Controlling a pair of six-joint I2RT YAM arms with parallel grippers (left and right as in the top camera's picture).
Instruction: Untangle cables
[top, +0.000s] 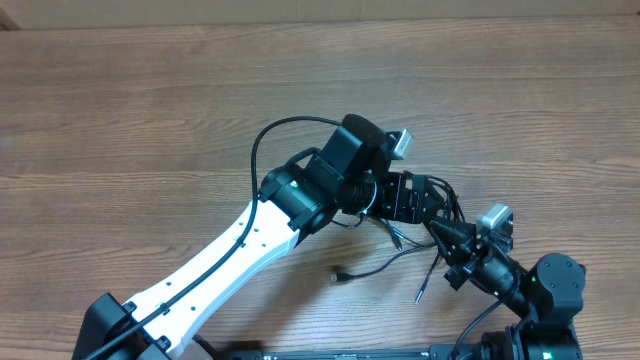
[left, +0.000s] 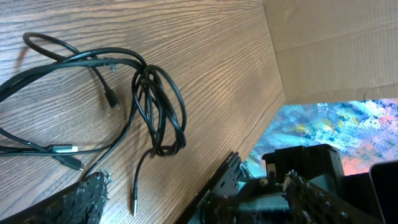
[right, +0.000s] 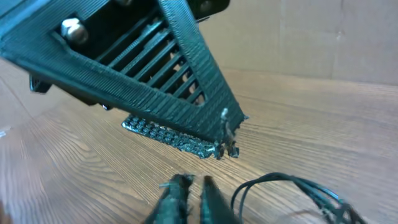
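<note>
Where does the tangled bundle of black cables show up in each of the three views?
Overhead: the cables lie right of centre, partly under the left gripper.
Left wrist: centre-left, a knotted loop with loose plug ends.
Right wrist: bottom right corner, only a loop.
Shared landmark: the left gripper's rough finger pad, lower left in left wrist, centre in right wrist.

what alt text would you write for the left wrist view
Thin black cables lie tangled on a wood-grain table. One cord is wound into a knotted loop near the centre, and small plug ends lie loose around it. A cardboard wall stands at the upper right.
</note>
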